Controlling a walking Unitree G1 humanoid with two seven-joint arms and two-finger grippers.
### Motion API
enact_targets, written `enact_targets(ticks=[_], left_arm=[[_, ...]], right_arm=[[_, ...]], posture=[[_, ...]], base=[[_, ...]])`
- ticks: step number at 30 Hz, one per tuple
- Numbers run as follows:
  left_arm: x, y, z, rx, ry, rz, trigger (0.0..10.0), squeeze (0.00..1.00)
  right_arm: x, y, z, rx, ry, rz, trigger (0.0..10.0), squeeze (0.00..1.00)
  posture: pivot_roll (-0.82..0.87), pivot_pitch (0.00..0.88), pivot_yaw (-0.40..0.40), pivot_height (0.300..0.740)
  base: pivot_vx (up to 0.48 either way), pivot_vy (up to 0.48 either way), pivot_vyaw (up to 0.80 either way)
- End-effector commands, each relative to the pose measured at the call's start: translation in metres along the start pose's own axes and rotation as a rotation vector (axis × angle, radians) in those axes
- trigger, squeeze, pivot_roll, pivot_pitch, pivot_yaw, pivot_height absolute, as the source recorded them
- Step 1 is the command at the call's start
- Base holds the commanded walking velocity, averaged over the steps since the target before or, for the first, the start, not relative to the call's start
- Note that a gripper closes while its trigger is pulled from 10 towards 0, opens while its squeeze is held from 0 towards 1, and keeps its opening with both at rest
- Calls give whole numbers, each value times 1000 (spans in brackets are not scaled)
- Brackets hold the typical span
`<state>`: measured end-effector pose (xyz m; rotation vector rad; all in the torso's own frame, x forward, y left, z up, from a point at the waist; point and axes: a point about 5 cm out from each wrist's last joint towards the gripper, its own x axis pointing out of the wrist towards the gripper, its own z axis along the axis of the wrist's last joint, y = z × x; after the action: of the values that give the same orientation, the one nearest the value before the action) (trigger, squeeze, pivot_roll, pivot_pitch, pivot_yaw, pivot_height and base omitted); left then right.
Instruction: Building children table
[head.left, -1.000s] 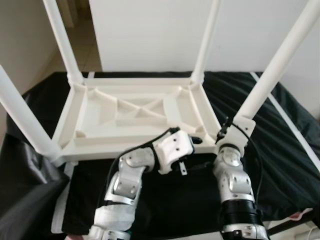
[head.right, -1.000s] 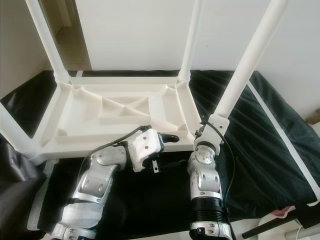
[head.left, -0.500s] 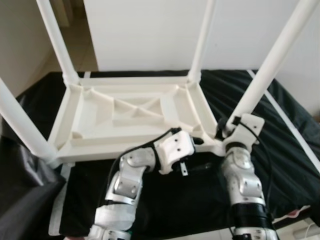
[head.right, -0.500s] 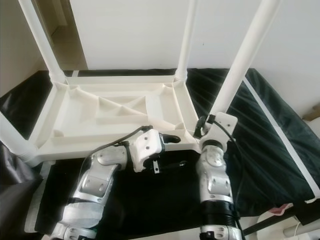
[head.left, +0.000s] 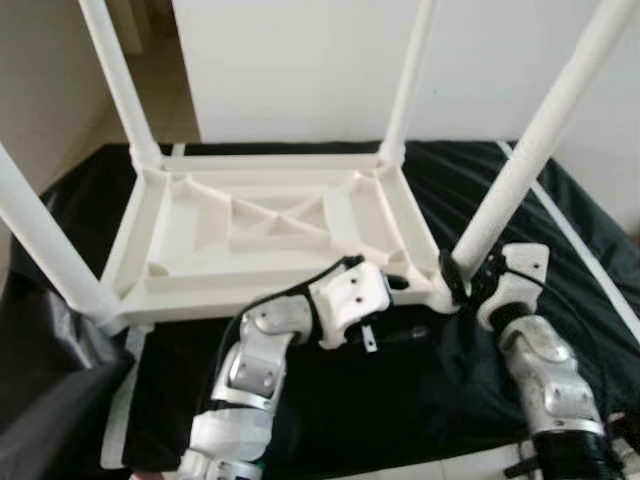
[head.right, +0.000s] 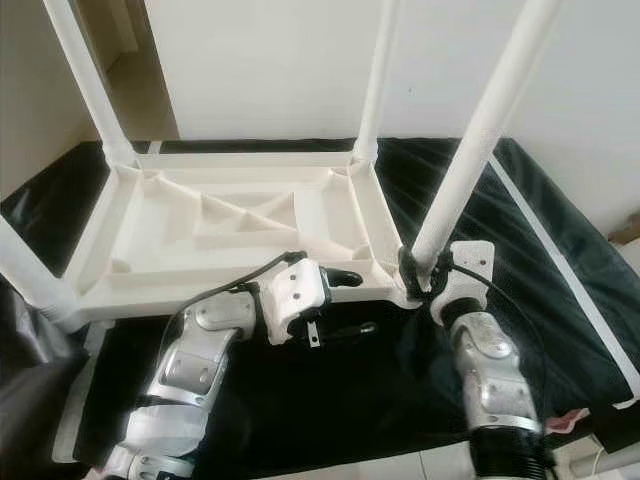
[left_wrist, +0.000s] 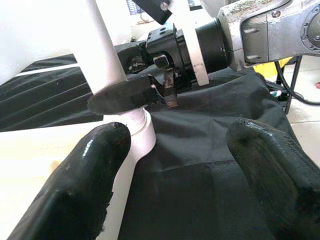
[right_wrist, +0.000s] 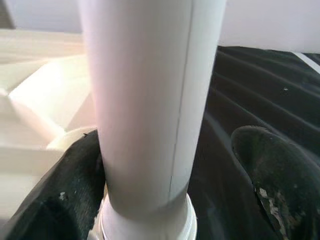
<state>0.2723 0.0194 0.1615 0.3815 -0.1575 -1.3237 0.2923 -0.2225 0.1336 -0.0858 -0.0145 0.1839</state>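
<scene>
1. Right gripper (head.right: 418, 272): we are seeing it at the base of the near right table leg (head.right: 470, 160), its black fingers (right_wrist: 272, 175) spread on either side of the white tube. In the right wrist view one finger is lying against the tube and the other is standing clear of it, so the jaws are parted around the leg, not clamped on it.

2. Left gripper (head.right: 340, 279): we are seeing it reach toward the same corner from the robot's left, its fingers (left_wrist: 85, 185) held apart with the black cloth showing between them; it is grasping nothing. One finger is sitting just beside the leg's round socket collar (left_wrist: 140, 132).

3. Children's table (head.left: 270, 235): we are seeing it lying upside down on the black cloth (head.left: 560, 260), ribbed underside facing up, with all four white legs standing up from its corners.

4. Remaining legs: the near left leg (head.left: 45, 240) is leaning out toward the left of the frame; the far left leg (head.left: 125, 85) is rising in front of the doorway and the far right leg (head.left: 405, 85) is rising in front of the white wall (head.left: 300, 60).

5. Right arm (head.right: 490, 370): we are seeing it angle up from the lower right, its wrist housing just beside the table's near right corner.

6. Left arm (head.left: 250, 370): it is bending up from below, across the cloth, to the table's near edge.
</scene>
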Motion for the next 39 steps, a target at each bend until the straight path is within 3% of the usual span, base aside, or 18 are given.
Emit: enact_targets(ticks=[1,8,17,18,31,32,33,36,39], left_arm=[[3,0,-8,-49,7,224,10000,0],[4,2,-7,-44,8,222,10000,0],[0,4,-7,-41,17,247,10000,0],[-1,4,-7,-42,18,253,10000,0],[-5,4,-9,-45,26,269,10000,0],[-5,4,-9,-44,27,267,10000,0],[-5,4,-9,-44,27,266,10000,0],[-5,4,-9,-44,28,264,10000,0],[-5,3,-9,-46,28,258,10000,0]], right_arm=[[0,-1,-3,-20,19,90,10000,0],[14,-2,0,-89,66,271,10000,0],[26,0,-6,-124,103,356,10000,0],[26,1,-8,-130,116,375,0,0],[22,-4,-22,-120,184,409,0,0],[21,-5,-23,-117,185,398,8667,0],[21,-6,-24,-113,189,386,10000,0],[20,-8,-25,-113,200,367,10000,0],[19,-16,-30,-100,250,234,10000,0]], posture=[[-43,0,-36,740],[-35,0,-36,740],[-6,0,-53,740],[0,0,-57,740],[9,0,-55,740],[7,0,-52,740],[4,0,-52,740],[4,0,-52,740],[-3,0,-49,740]], base=[[0,0,0],[0,0,0],[0,0,0],[0,0,0],[0,0,0],[0,0,0],[0,0,0],[0,0,0],[0,0,0]])
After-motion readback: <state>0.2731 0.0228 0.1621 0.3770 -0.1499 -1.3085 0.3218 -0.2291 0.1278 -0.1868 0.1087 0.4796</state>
